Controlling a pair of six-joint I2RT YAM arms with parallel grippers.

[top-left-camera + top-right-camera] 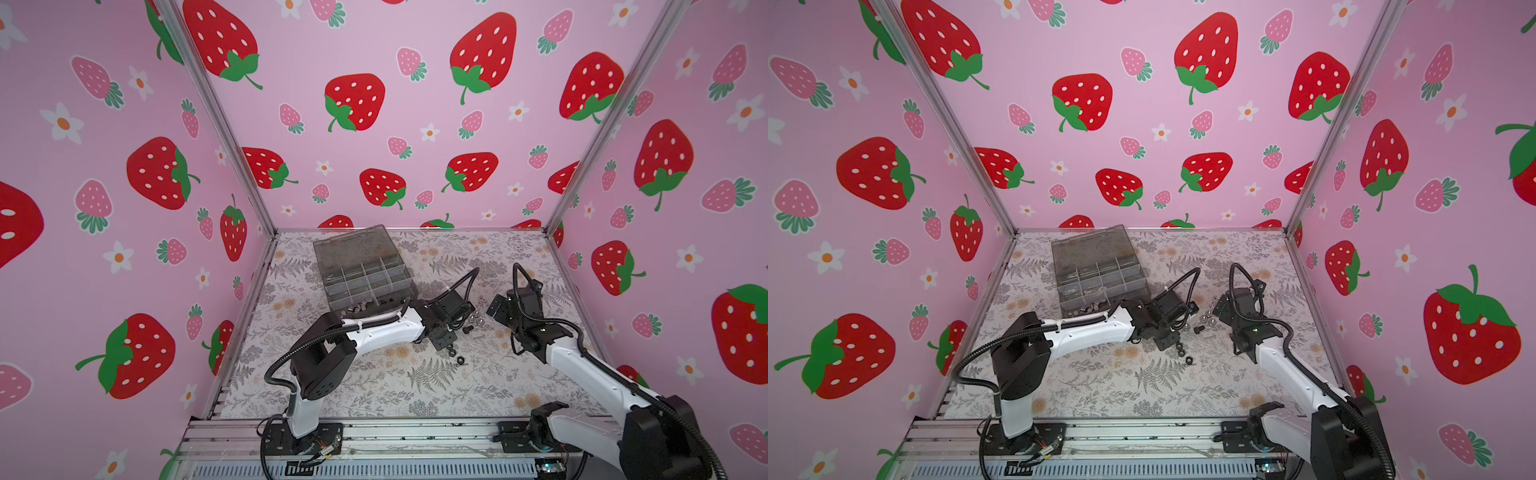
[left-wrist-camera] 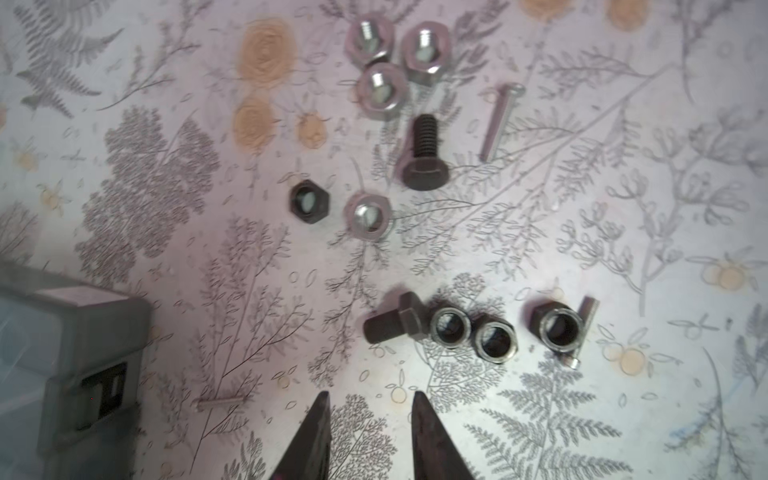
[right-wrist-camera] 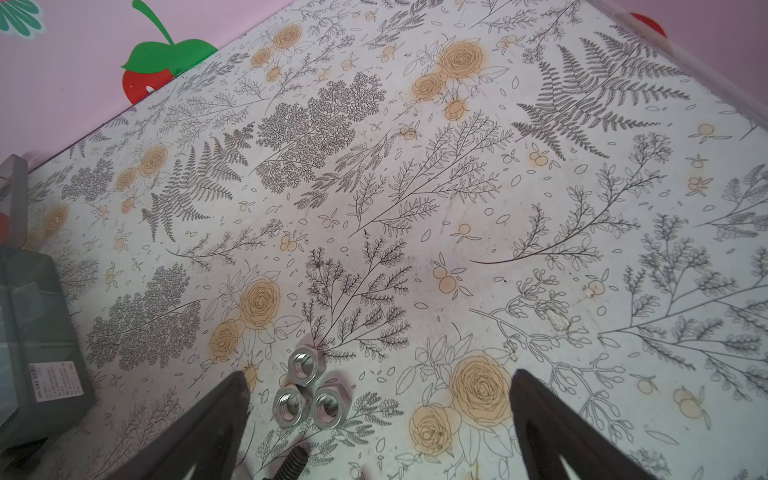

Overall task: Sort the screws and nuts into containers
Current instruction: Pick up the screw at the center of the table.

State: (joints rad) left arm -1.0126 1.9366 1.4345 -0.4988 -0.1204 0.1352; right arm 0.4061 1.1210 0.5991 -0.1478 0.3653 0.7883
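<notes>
Loose screws and nuts lie on the floral mat to the right of the smoky-grey organiser box point(image 1: 361, 270), whose lid is open. In the left wrist view I see a black bolt point(image 2: 395, 324) beside three black nuts point(image 2: 494, 340), another black bolt point(image 2: 426, 158), a silver screw point(image 2: 498, 122) and silver nuts point(image 2: 380, 89). My left gripper point(image 2: 370, 397) hangs over the mat just short of the black bolt, jaws apart, nothing between them. My right gripper point(image 3: 380, 384) stands wide open by three silver nuts point(image 3: 303, 365), which lie close to one finger point(image 3: 237, 386).
The near compartments of the box hold some silver and black pieces point(image 1: 357, 309). A thin silver pin point(image 2: 218, 402) lies near the box corner point(image 2: 83, 353). Pink strawberry walls close in the mat at the back and on both sides.
</notes>
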